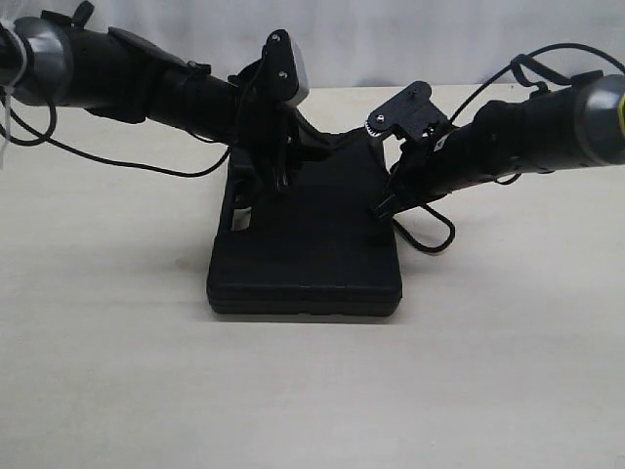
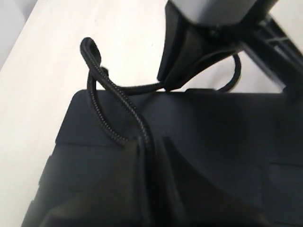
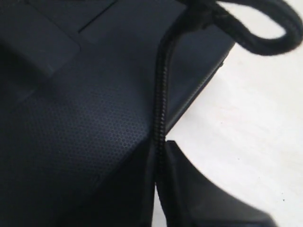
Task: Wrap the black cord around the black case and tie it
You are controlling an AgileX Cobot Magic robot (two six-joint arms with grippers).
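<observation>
This looks like a robotics lab to me: a black left arm [image 1: 146,83] and right arm [image 1: 527,132], loose cables [image 1: 127,163] trailing off them, reach over a pale wood-grain table [image 1: 98,391] before a plain whitish backdrop [image 1: 391,39].

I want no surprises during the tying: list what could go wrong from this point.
1. The left gripper and right gripper each pinch the thin black cord only at their tips; a hard pull might slip it free.
2. A slack loop runs out past the black case edge over the table; it could snag there when tightened.
3. Nothing visibly holds the case down, so a sideways pull may drag it.
</observation>
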